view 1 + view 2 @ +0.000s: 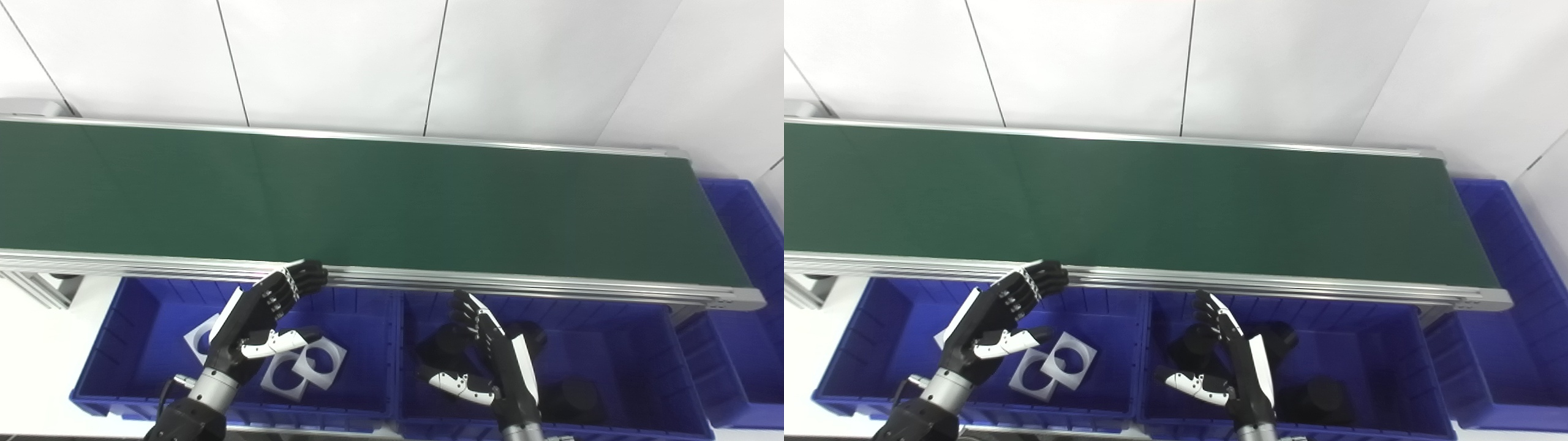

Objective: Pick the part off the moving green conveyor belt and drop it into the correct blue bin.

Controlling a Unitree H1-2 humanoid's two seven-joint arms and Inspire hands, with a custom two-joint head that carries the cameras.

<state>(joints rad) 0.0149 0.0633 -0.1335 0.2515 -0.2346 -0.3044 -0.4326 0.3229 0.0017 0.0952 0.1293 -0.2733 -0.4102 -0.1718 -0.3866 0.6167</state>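
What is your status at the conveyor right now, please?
Left robot hand open over the bin of white parts. Right robot hand open over the bin of black parts. Green belt bare, no part in view. Nothing blocking.

No text, label, brand, number or sign could be read anywhere in either view.
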